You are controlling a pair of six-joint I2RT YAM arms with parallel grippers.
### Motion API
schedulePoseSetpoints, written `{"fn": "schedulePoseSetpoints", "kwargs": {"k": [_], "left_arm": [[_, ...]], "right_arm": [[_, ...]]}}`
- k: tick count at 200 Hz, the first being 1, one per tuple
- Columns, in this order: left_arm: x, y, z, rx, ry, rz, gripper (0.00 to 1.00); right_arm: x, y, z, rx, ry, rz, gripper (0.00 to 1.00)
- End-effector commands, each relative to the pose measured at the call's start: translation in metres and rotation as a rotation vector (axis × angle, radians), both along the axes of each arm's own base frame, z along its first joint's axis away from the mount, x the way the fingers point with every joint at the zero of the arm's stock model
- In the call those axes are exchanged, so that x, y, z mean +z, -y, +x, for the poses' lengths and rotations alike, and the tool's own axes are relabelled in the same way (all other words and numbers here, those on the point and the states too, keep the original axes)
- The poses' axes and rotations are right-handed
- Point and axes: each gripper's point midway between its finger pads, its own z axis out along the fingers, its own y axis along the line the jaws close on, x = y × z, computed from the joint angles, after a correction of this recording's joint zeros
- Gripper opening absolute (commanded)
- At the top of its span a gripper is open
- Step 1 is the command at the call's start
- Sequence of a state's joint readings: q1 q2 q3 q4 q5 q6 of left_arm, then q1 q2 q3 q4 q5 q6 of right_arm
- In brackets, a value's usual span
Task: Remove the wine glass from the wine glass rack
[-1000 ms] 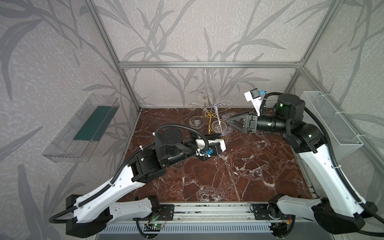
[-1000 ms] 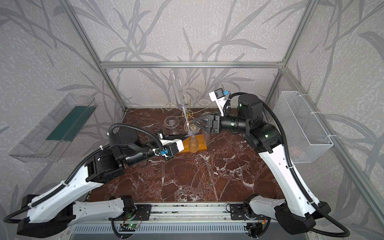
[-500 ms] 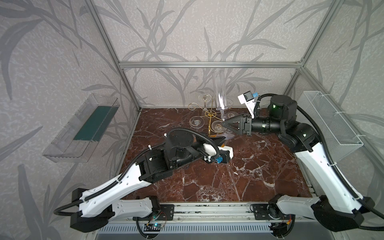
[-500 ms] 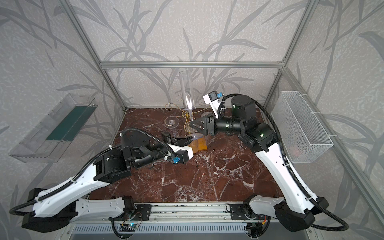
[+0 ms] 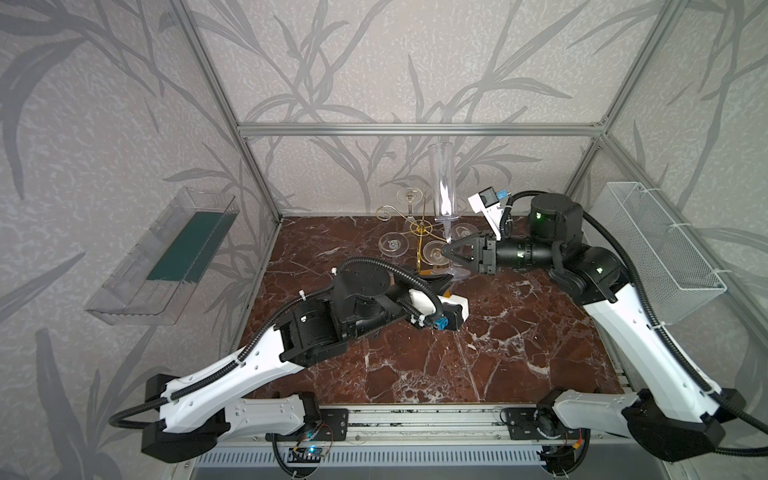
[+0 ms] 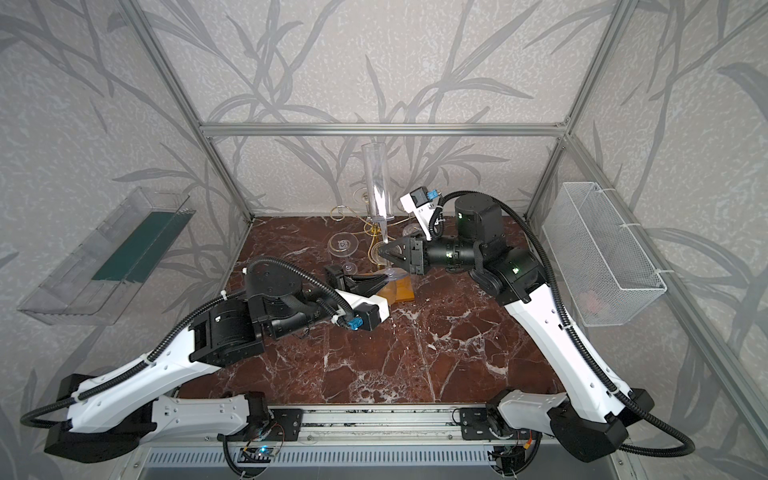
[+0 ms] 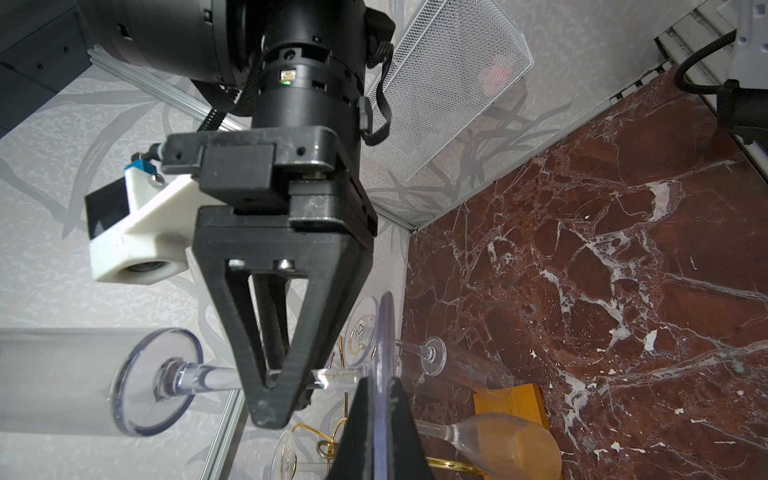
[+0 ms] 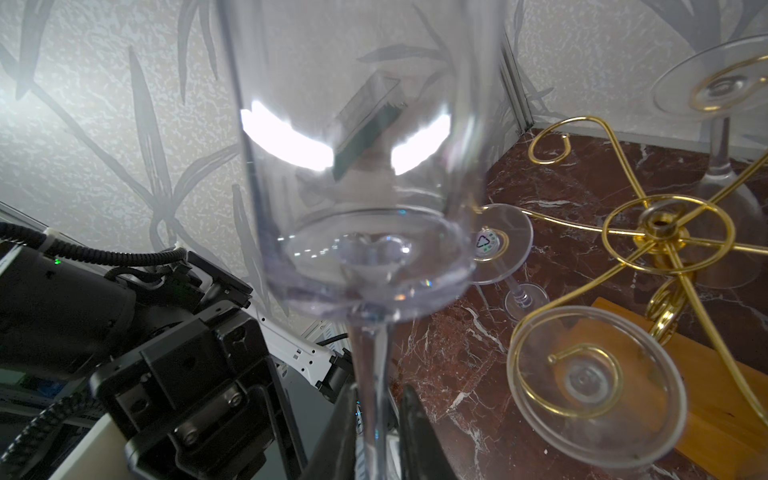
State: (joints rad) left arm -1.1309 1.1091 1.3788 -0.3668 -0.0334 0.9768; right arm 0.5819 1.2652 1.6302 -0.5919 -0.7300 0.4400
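A tall clear wine glass (image 5: 442,178) stands upright, bowl up, just right of the wine glass rack (image 5: 419,228), a gold wire stand on an orange wooden base (image 6: 401,291). My left gripper (image 7: 382,399) is shut on the edge of the glass's round foot (image 7: 385,328). From the right, my right gripper (image 5: 445,251) reaches in level. In the right wrist view the right gripper (image 8: 376,419) has a finger on each side of the stem (image 8: 370,365), closing on it. In a top view the left gripper (image 6: 374,282) sits at the foot's left edge.
Several other glasses (image 5: 392,245) hang upside down on the rack's curled arms. A white mesh basket (image 5: 656,249) hangs on the right wall. On the left wall sits a clear tray (image 5: 166,257). The marble tabletop (image 5: 478,353) stretches toward the front.
The left arm has turned the leaning glass upright. The right gripper has moved left and nearly shut its open jaws on the stem.
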Motion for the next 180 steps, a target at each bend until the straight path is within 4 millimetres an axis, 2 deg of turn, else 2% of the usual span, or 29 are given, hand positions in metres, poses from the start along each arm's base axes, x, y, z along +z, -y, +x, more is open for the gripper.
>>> {"fn": "schedulePoseSetpoints", "kwargs": {"k": [1, 4, 14, 38, 52, 69, 91, 124, 155, 180], "left_arm": [[0.006, 0.003, 0.000, -0.004, 0.044, -0.011, 0.00], [0.006, 0.003, 0.000, -0.004, 0.044, -0.012, 0.00], [0.006, 0.003, 0.001, 0.000, 0.047, -0.021, 0.04], [0.008, 0.003, -0.001, -0.005, 0.052, -0.051, 0.30], [0.011, 0.001, -0.002, -0.004, 0.045, -0.087, 0.51], [0.015, -0.002, -0.004, -0.004, 0.040, -0.142, 0.64], [0.029, -0.007, -0.005, 0.005, 0.021, -0.259, 0.70], [0.042, -0.007, -0.005, 0.004, -0.002, -0.309, 0.71], [0.038, -0.009, -0.005, 0.009, -0.042, -0.331, 0.73], [0.036, -0.018, -0.006, 0.027, -0.077, -0.364, 0.75]], "right_arm": [[0.002, -0.003, -0.001, 0.010, 0.018, 0.007, 0.04], [0.001, -0.003, 0.000, 0.010, 0.018, 0.006, 0.00], [0.000, -0.003, 0.000, 0.008, 0.019, 0.005, 0.00], [0.000, 0.000, 0.003, -0.020, 0.028, 0.002, 0.00], [0.002, 0.002, 0.005, -0.042, 0.042, 0.006, 0.00], [0.009, 0.007, 0.007, -0.078, 0.080, 0.006, 0.00], [0.019, 0.012, 0.010, -0.112, 0.135, 0.016, 0.00], [0.026, 0.018, 0.011, -0.151, 0.185, 0.039, 0.00], [0.030, 0.025, 0.004, -0.161, 0.223, 0.027, 0.00], [0.037, 0.033, -0.004, -0.164, 0.272, 0.001, 0.00]]}}
